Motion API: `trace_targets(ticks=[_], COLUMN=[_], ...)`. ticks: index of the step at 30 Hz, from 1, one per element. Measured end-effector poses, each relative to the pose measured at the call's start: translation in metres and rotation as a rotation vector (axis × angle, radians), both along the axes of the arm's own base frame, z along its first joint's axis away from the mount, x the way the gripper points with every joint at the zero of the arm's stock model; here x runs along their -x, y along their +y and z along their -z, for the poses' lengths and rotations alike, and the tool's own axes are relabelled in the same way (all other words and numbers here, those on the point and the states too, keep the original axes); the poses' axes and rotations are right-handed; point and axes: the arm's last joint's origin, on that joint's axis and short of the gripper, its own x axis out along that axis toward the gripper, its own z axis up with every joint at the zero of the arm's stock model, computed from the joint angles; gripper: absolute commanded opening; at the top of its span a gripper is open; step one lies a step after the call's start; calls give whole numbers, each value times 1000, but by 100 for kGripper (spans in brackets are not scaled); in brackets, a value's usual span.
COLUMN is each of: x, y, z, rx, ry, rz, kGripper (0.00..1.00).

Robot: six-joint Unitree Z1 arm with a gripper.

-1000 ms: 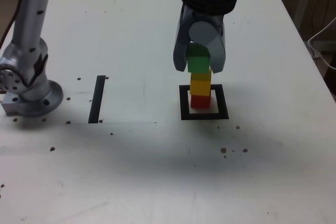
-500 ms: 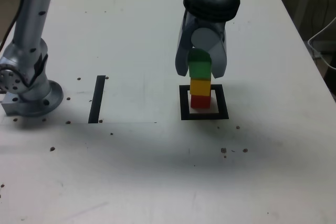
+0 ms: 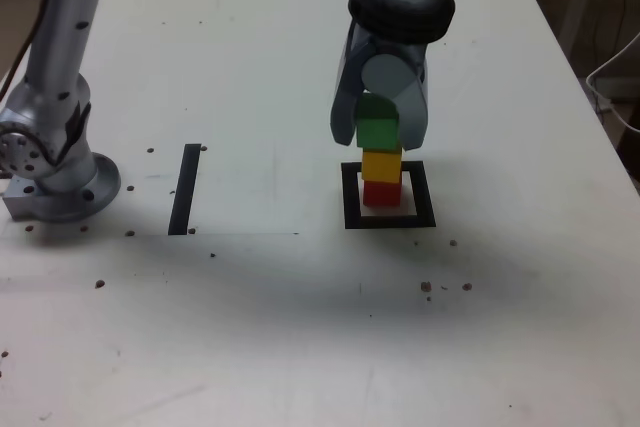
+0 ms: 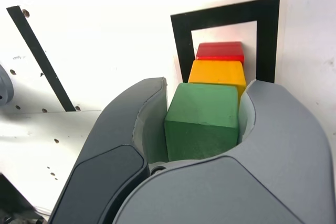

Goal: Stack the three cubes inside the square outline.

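Note:
Inside the square outline (image 3: pixel 349 199) (image 4: pixel 226 11) the red cube (image 3: pixel 380 193) (image 4: pixel 220 51) sits on the table with the yellow cube (image 3: pixel 381 164) (image 4: pixel 217 73) on top of it. The green cube (image 3: pixel 378 132) (image 4: pixel 202 119) is directly above the yellow one and appears to rest on it. My gripper (image 3: pixel 378 135) (image 4: pixel 207 90) comes down from above and is shut on the green cube, one finger on each of its sides. The wrist view shows all three cubes lined up in one column.
A straight black strip (image 3: pixel 185 189) (image 4: pixel 39 56) lies on the white table at the exterior view's left of the outline. The arm's grey base (image 3: pixel 55 182) stands at the far left. Small dark specks dot the table.
The gripper has come down a little with the green cube, bringing it onto the yellow cube. Its grip has not changed.

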Motion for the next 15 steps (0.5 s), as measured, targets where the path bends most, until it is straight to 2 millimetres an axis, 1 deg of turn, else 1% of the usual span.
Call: trace_targets(ticks=[4, 6, 8, 12, 14, 15], x=[0, 0, 0, -1, -1, -1], y=[0, 0, 0, 0, 0, 0], z=[0, 1, 1, 1, 1, 1], rx=[8, 11, 13, 18, 19, 18], ry=[2, 5, 4, -4, -7, -8], rz=[6, 7, 9, 21, 25, 26], kGripper=[48, 52, 60, 87, 95, 98])
